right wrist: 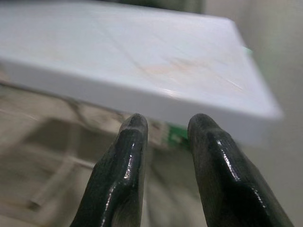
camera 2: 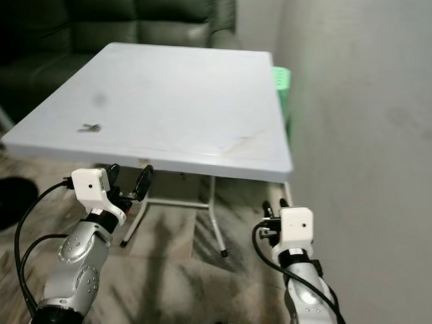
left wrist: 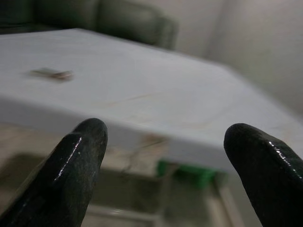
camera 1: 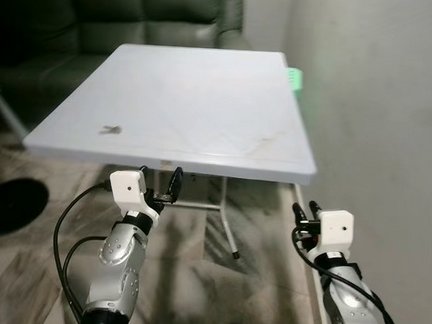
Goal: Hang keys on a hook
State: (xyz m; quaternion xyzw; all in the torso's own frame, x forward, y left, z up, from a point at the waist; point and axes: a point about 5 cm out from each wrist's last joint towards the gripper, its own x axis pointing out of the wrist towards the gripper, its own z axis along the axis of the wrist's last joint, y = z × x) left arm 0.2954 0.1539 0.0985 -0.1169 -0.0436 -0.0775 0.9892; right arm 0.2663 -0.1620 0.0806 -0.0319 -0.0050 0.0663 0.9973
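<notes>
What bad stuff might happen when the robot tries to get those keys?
The keys lie flat near the table's left edge, so a nudge from the open left gripper might slide them off. That gripper sits just in front of and above the table's front edge and may bump it when lowering. I see no hook.

Keys (camera 1: 110, 130) lie on table's (camera 1: 204, 97) near-left part.

White table (camera 1: 204, 97); keys (camera 1: 110, 130) near front-left edge.
</notes>
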